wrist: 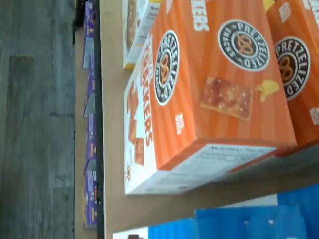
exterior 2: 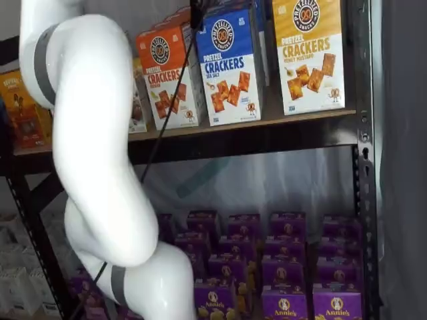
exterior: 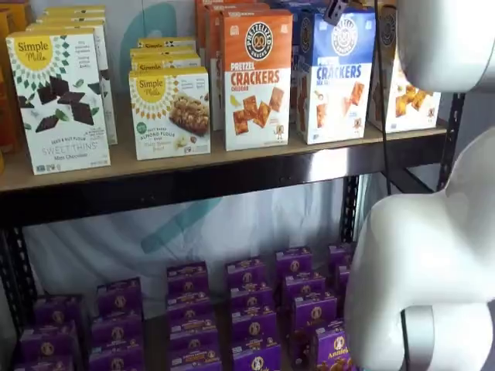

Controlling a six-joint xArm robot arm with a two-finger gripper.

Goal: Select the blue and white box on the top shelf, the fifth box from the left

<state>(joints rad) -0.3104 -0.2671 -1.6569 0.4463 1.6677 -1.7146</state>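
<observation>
The blue and white box (exterior: pixel 336 73) stands upright on the top shelf (exterior: pixel 232 174), with a blue top, a white bottom and "CRACKERS" lettering; it also shows in a shelf view (exterior 2: pixel 230 67). In the wrist view a blue carton face (wrist: pixel 244 221) lies beside the orange carton. Of my gripper (exterior: pixel 336 11) only a dark tip shows at the view's top edge, right above the blue box, and it shows again with its cable (exterior 2: pixel 197 15). No gap between the fingers can be made out.
An orange Pretzel Crackers carton (exterior: pixel 257 77) stands left of the blue box and a yellow one (exterior 2: pixel 310 53) right of it. Simple Mills boxes (exterior: pixel 58 97) stand further left. Purple boxes (exterior: pixel 247 301) fill the lower shelf. My white arm (exterior: pixel 433 232) hangs in front.
</observation>
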